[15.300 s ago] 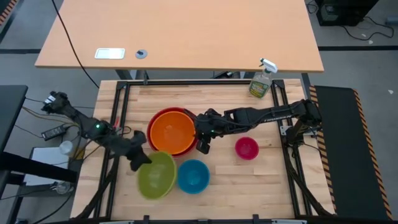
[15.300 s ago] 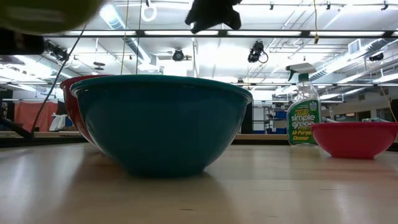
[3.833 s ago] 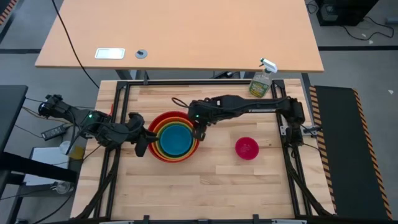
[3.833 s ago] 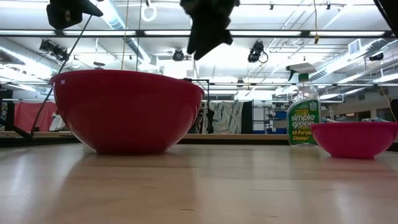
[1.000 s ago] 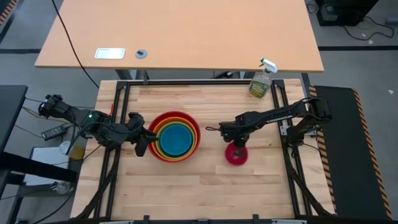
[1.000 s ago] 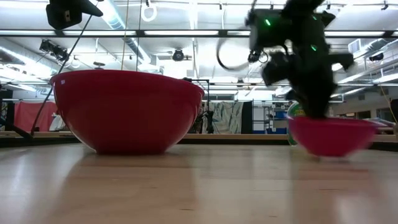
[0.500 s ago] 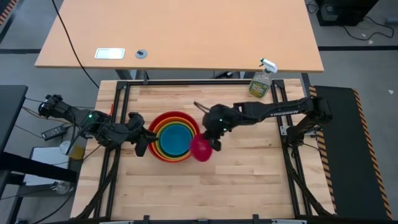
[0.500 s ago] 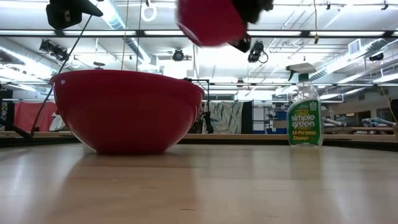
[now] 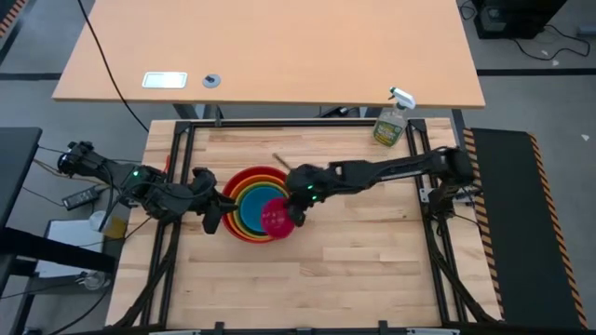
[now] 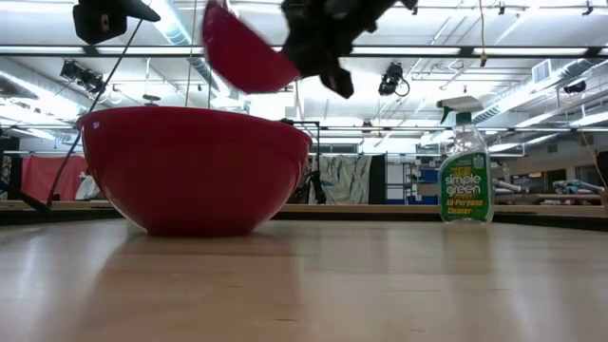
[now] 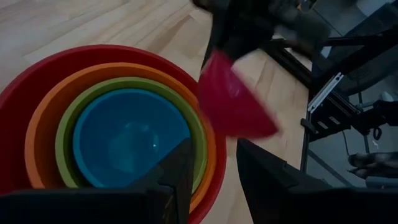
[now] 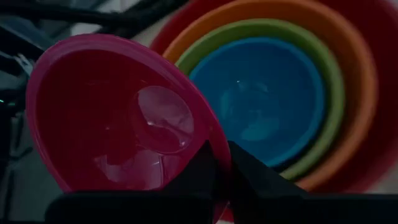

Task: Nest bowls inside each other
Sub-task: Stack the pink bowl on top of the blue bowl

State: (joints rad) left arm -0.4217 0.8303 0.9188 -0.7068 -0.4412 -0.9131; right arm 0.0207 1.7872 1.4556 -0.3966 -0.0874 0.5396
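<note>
Now the pink bowl (image 9: 276, 220) hung tilted above the nested stack (image 9: 244, 186), pinched at its thin rim by the right end effector (image 9: 296, 216). It looked light, stiff, slippery plastic; the rim suited gripping. The left end effector (image 9: 213, 216) waited spread beside the stack.

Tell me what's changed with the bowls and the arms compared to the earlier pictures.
The right gripper took hold of the pink bowl by its rim on the right side of the table, lifted it and carried it left; it now hangs tilted over the stack. Before that, the green and blue bowls went into the orange one. The left gripper rose beside the red bowl, and the spray bottle stayed put.
</note>
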